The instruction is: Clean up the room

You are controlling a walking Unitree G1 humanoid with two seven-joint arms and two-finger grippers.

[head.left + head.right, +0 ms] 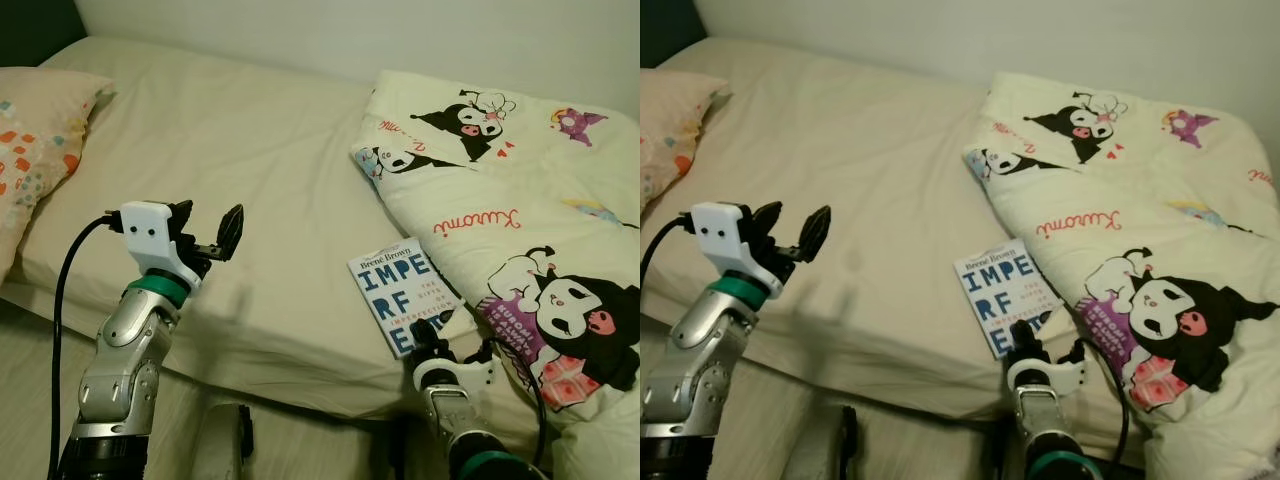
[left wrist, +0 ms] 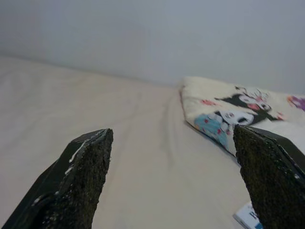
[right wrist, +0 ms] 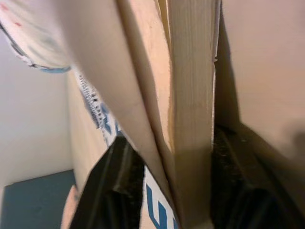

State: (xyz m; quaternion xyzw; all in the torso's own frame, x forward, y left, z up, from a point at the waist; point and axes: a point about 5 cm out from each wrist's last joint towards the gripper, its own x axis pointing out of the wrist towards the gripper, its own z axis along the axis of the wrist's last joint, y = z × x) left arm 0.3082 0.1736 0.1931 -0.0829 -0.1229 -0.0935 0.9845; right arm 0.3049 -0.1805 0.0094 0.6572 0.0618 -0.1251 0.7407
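A white and blue paperback book (image 1: 398, 288) lies on the beige bed sheet (image 1: 230, 150) near the bed's front edge, beside a folded cartoon-print comforter (image 1: 500, 190). My right gripper (image 1: 428, 338) reaches up from below the bed edge and is shut on the book's near end. In the right wrist view the page block (image 3: 190, 119) is pinched between the two black fingers (image 3: 112, 191). My left gripper (image 1: 208, 222) hovers open above the left part of the bed, with nothing between its fingers (image 2: 76, 186).
A patterned pillow (image 1: 35, 140) lies at the bed's far left. The comforter covers the right half of the bed. A pale wall (image 1: 400, 30) runs behind the bed. The mattress side (image 1: 300, 390) drops away in front of me.
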